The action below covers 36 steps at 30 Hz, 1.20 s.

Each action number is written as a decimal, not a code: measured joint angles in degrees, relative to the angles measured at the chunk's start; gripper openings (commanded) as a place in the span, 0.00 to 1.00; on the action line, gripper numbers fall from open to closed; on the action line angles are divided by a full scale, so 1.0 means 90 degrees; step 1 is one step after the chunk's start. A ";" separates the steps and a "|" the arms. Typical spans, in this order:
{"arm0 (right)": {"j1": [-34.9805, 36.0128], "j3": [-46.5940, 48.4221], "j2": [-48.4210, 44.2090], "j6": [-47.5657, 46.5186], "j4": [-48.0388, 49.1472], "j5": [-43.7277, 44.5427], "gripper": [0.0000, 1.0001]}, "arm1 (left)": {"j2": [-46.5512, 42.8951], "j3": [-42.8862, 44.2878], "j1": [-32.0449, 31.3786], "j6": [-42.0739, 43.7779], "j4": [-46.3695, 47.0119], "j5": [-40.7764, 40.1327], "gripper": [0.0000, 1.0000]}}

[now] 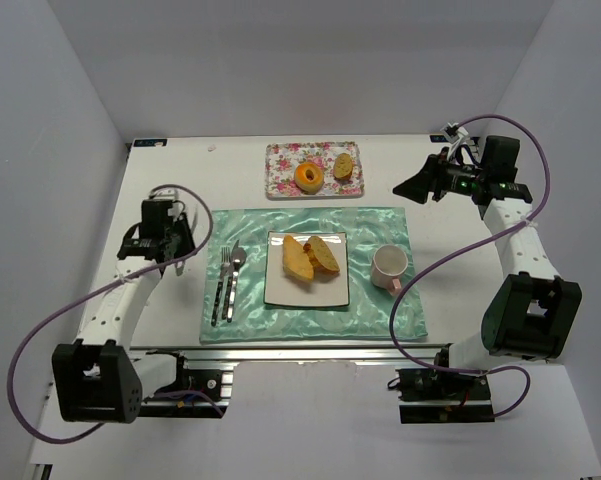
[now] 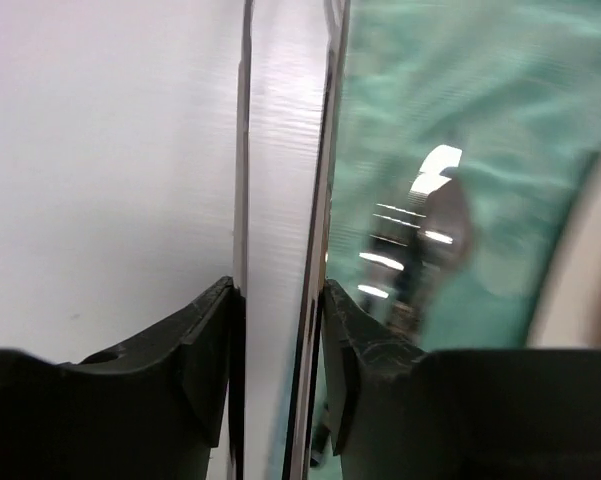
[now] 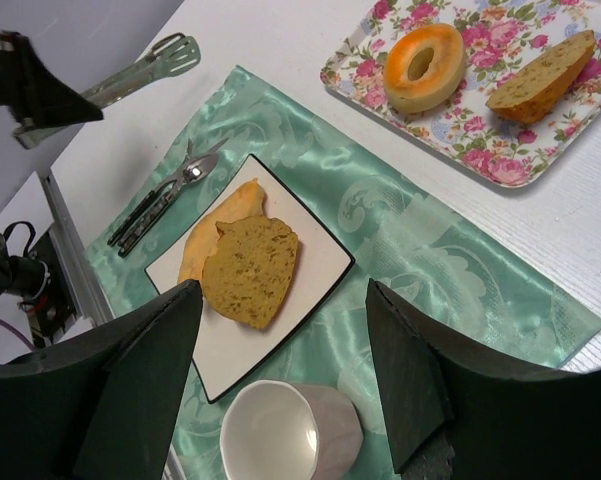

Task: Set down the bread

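Two yellow bread pieces (image 1: 310,257) lie on a white square plate (image 1: 280,290) on the green mat; they also show in the right wrist view (image 3: 245,265). A ring-shaped bread (image 1: 309,177) and a bread slice (image 1: 344,165) lie on the floral tray (image 1: 280,180) at the back. My right gripper (image 1: 412,187) is open and empty, held high at the back right; in its own view (image 3: 280,290) it hangs over the mat. My left gripper (image 1: 175,235) moves by the mat's left edge, opening around metal tongs (image 2: 325,150), which also show in the right wrist view (image 3: 145,65).
A white cup (image 1: 390,267) stands on the mat (image 1: 380,320) right of the plate. A fork and knife (image 1: 228,280) lie on the mat left of the plate. White walls close in the table on three sides.
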 measured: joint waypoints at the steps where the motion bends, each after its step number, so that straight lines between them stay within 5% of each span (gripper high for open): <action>1: 0.0000 0.0000 0.0000 -0.0012 0.0002 -0.0005 0.72 | 0.0039 -0.0245 0.0289 -0.0027 0.0262 -0.0053 0.49; 8: 0.0000 0.0000 -0.0002 -0.0131 -0.0056 -0.0146 0.72 | 0.0986 -0.1207 0.1693 -0.0019 0.1736 -0.0379 0.57; 20: 0.0000 0.0000 -0.0002 -0.0274 -0.0272 -0.0165 0.72 | 0.3031 -0.0464 0.1938 0.0311 0.2667 -0.0002 0.74; 22: 0.0000 0.0000 -0.0002 -0.0279 -0.0311 -0.0158 0.72 | 0.3038 -0.0461 0.1938 0.0321 0.2688 0.0015 0.78; 24: 0.0000 0.0000 -0.0002 -0.0287 -0.0333 -0.0148 0.72 | 0.3028 -0.0461 0.1938 0.0311 0.2676 0.0012 0.97; 27: 0.0000 0.0005 -0.0002 -0.0410 -0.0423 -0.0136 0.73 | 0.2914 -0.0452 0.1938 0.0257 0.2472 -0.0029 0.98; 29: 0.0000 0.0007 -0.0002 -0.0525 -0.0554 -0.0114 0.89 | 0.2713 -0.0452 0.1938 0.0233 0.2293 -0.0019 0.98; 36: 0.0000 0.0257 0.0005 -0.0697 -0.1209 0.0476 0.89 | 0.0780 -0.0442 0.1940 0.0058 0.1938 0.0595 0.98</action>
